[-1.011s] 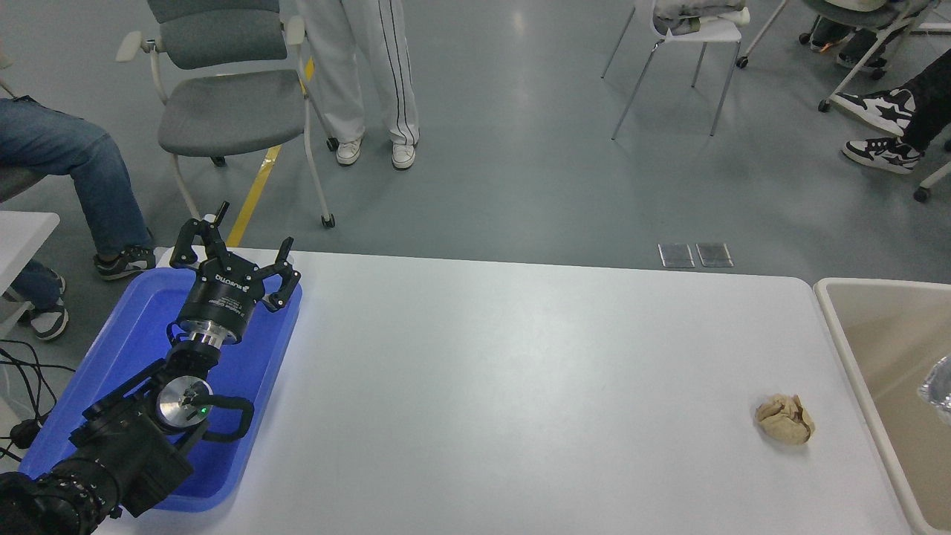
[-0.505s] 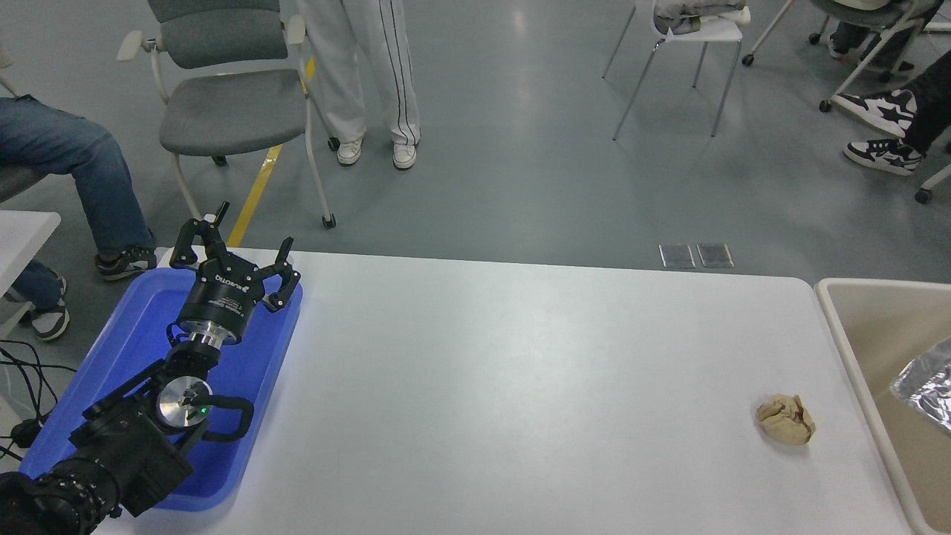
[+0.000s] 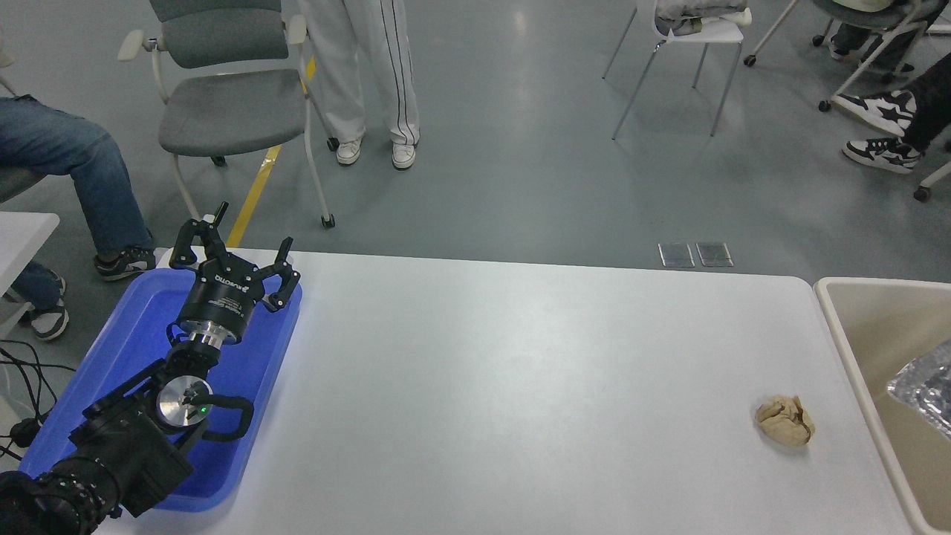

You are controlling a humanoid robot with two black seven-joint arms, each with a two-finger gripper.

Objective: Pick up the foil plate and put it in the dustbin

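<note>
The foil plate [image 3: 923,392] is a shiny wrinkled silver tray held over the beige dustbin [image 3: 843,327] at the right edge; only its left part shows, the rest is cut off by the picture's edge. My right gripper holds it. My left gripper [image 3: 232,241] is open and empty, parked over the blue tray at the far left of the table. My right arm and gripper are out of view.
A blue plastic tray [image 3: 141,334] lies at the table's left under the left arm. A crumpled tan paper ball [image 3: 784,420] sits on the white table [image 3: 520,386] near the bin. People and chairs [image 3: 223,104] are beyond the far edge.
The foil plate has come further into view over the dustbin, moving leftward and down. The left arm and the paper ball have not moved.
</note>
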